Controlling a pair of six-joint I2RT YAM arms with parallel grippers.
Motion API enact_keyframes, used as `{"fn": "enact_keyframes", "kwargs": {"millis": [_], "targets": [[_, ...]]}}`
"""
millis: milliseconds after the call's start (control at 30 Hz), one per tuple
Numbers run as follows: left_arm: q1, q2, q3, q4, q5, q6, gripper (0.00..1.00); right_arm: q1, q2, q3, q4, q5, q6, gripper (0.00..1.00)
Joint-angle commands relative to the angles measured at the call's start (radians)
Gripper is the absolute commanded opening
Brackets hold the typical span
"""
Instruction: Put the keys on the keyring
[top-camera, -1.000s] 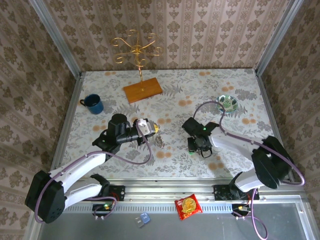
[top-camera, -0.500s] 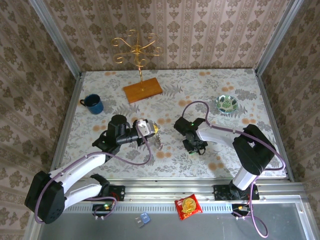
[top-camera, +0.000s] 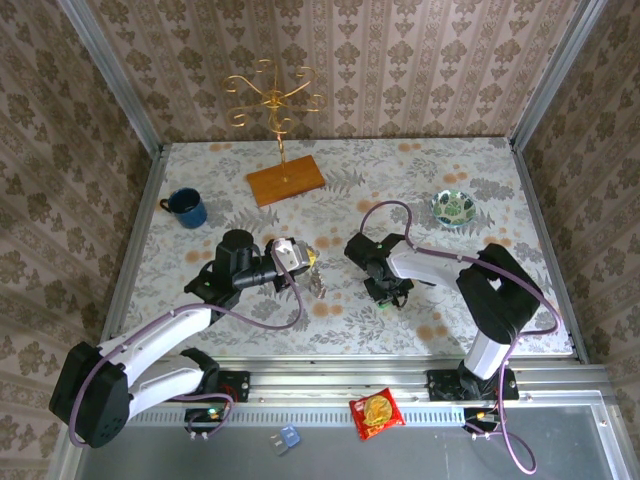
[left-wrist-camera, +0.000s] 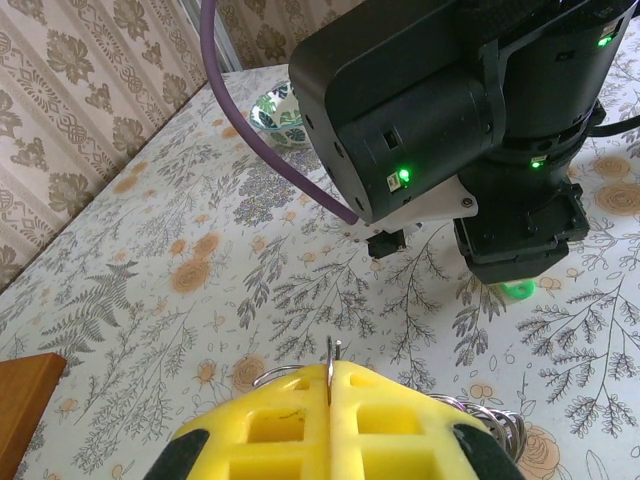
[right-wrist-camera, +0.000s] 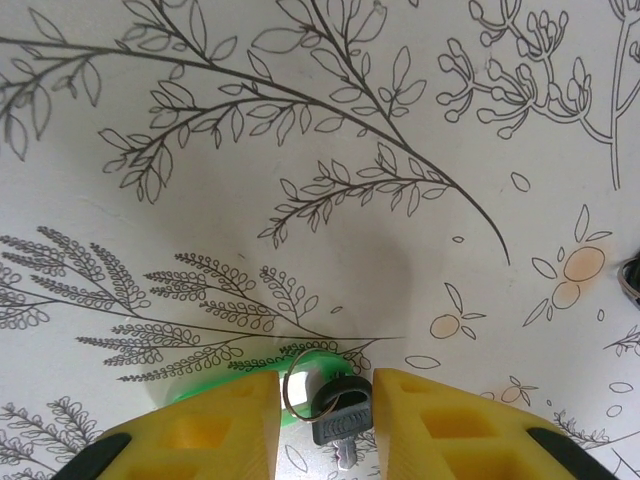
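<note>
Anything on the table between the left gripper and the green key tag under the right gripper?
Nothing: in the left wrist view, the flowered table between the left gripper and the green key tag is bare. The keyring is pinched in that gripper.

Yellow-fingered right gripper (right-wrist-camera: 325, 388), dark key (right-wrist-camera: 342, 412), fern-patterned white table (right-wrist-camera: 300, 150), blue mug (top-camera: 187, 208).

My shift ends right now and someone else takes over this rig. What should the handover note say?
Left pincer: shut on the keyring, its wire clamped between the fingers and held above the table.
Right pincer: open, low over the table, with a finger on either side of the dark key. The green key tag lies on the table right beside it.
Done: keyring in hand.
Left: grip the dark key and thread it onto the keyring. I can't tell if anything is threaded yet.
</note>
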Motion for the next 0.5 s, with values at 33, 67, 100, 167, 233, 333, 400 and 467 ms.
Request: {"fn": "enact_keyframes", "kwargs": {"millis": [33, 67, 100, 167, 233, 333, 400, 467], "targets": [[-0.008, -0.017, 0.012, 0.009, 0.023, -0.013, 0.0, 0.007, 0.03, 0.036, -0.056, 0.04, -0.01, 0.28], [-0.009, -0.017, 0.012, 0.009, 0.027, -0.013, 0.0, 0.007, 0.032, 0.037, -0.057, 0.04, -0.01, 0.25], [-0.009, -0.017, 0.014, 0.008, 0.028, -0.012, 0.0, 0.007, 0.034, 0.038, -0.059, 0.041, -0.01, 0.22], [-0.009, -0.016, 0.017, 0.001, 0.029, -0.011, 0.0, 0.006, 0.035, 0.041, -0.061, 0.042, -0.008, 0.17], [-0.008, -0.012, 0.02, -0.004, 0.029, -0.01, 0.0, 0.007, 0.035, 0.044, -0.06, 0.045, -0.011, 0.12], [-0.009, -0.011, 0.023, -0.009, 0.028, -0.008, 0.0, 0.007, 0.027, 0.046, -0.057, 0.045, -0.012, 0.06], [-0.009, -0.011, 0.025, -0.011, 0.027, -0.008, 0.0, 0.007, 0.016, 0.046, -0.052, 0.036, -0.016, 0.03], [-0.009, -0.011, 0.025, -0.012, 0.023, -0.009, 0.0, 0.007, -0.004, 0.046, -0.041, 0.018, -0.019, 0.0]]}}
